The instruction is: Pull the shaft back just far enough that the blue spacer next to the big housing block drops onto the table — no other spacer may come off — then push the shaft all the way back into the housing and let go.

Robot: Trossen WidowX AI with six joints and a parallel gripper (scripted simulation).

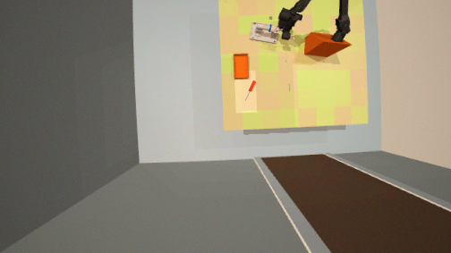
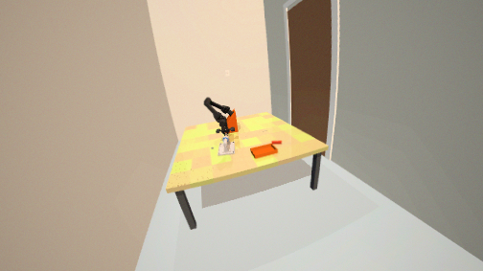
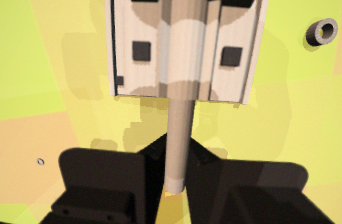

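Observation:
My gripper (image 3: 176,137) (image 1: 280,29) (image 2: 226,135) is shut on the shaft. The pale shaft (image 3: 180,127) runs straight out of the near block, its free end just past my fingertips. The light housing fixture (image 3: 138,75) (image 1: 258,37) (image 2: 226,151) lies ahead of my fingers. A blue band (image 1: 270,28) (image 2: 225,139), apparently the blue spacer, shows at the shaft line in the top and exterior views. Whether it hangs on the shaft is too small to tell. The big housing block and other spacers on the shaft cannot be made out; the wrist view cuts them off.
A grey hollow cylinder (image 3: 323,32) (image 1: 270,17) (image 2: 212,148) lies on the table beside the fixture. A tiny ring (image 3: 40,161) lies on the other side. An orange tray (image 1: 241,66) (image 2: 264,150), a red-handled screwdriver (image 1: 252,86) and an orange wedge (image 1: 324,46) (image 2: 233,122) are farther off.

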